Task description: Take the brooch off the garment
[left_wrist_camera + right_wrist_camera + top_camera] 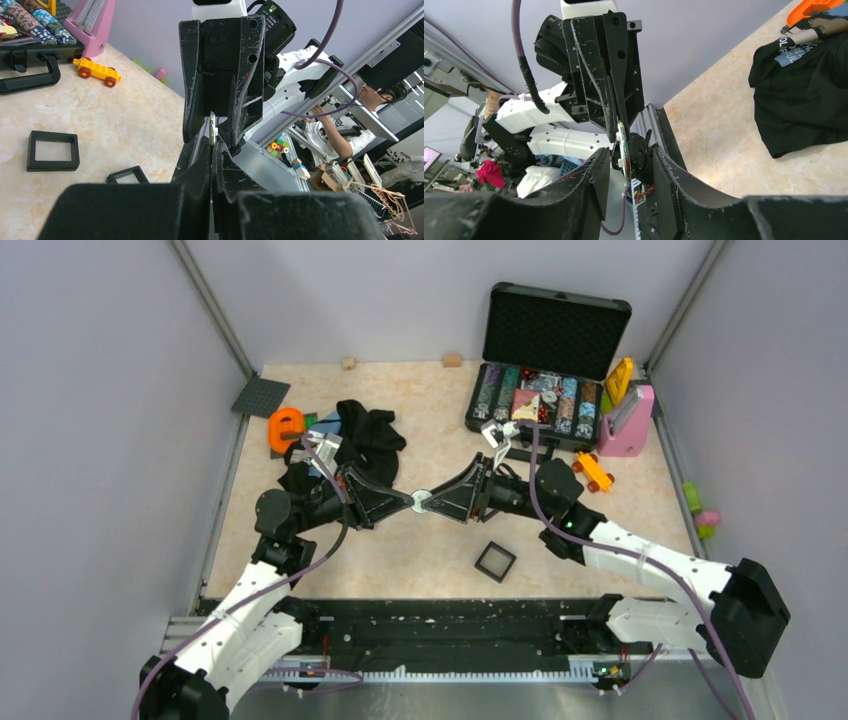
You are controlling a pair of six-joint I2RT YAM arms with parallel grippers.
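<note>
The brooch (421,502) is a small round disc held above the table centre, well away from the garment (365,435), a crumpled black top at the back left. My left gripper (410,502) comes from the left and is shut on the brooch, seen edge-on in the left wrist view (213,134). My right gripper (433,504) faces it from the right. Its jaws stand open on either side of the brooch (623,145) without touching it. The garment also shows in the right wrist view (804,95).
An open black case (545,390) of chips stands at the back right beside a pink object (628,420) and a yellow toy car (594,472). A square black frame (495,560) lies near the front. An orange object (286,427) sits by the garment.
</note>
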